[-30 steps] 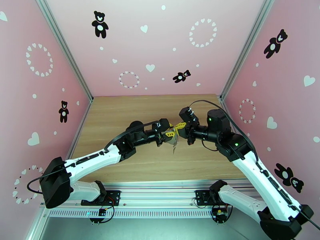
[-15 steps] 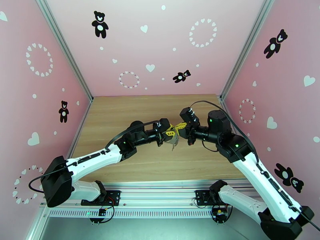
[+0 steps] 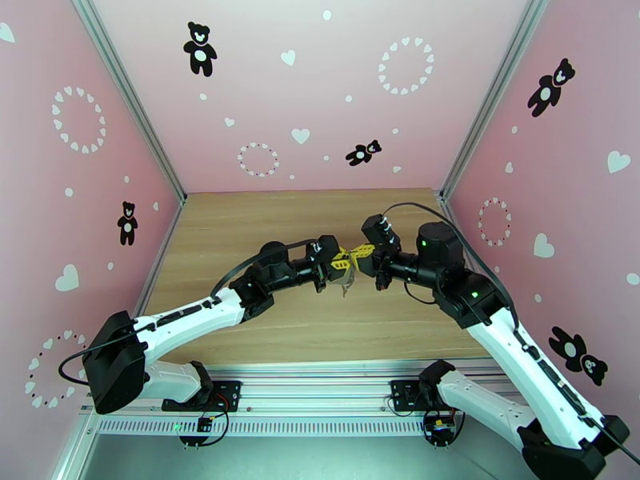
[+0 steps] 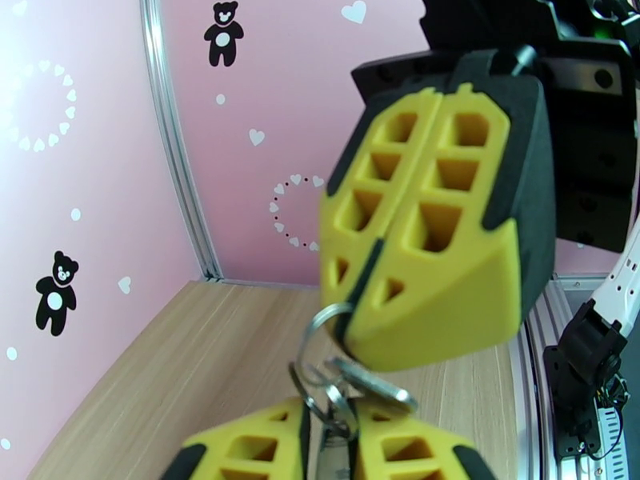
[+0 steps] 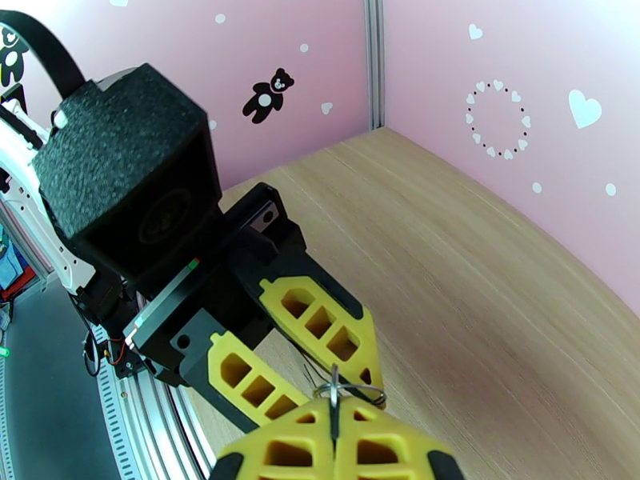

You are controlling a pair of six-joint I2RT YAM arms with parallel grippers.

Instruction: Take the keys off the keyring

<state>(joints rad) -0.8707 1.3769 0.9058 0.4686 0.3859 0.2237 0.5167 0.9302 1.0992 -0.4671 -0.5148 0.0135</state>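
Observation:
Both grippers meet tip to tip above the middle of the table. My right gripper is shut on a silvery wire keyring, whose loop comes out from between its yellow fingers. My left gripper is shut from the other side on a grey metal piece, apparently a key, between its fingertips. A flat silvery key lies across the ring between the two grippers. In the right wrist view the keyring sits just above my right gripper. A small bunch dangles under the grippers.
The wooden table lies bare beneath and around both arms. Pink walls with bear and heart stickers close in on three sides, and an aluminium rail runs along the near edge.
The small bunch hanging under the grippers has drawn up and hangs shorter. Both grippers stay together at the same spot, and the right arm has shifted only slightly.

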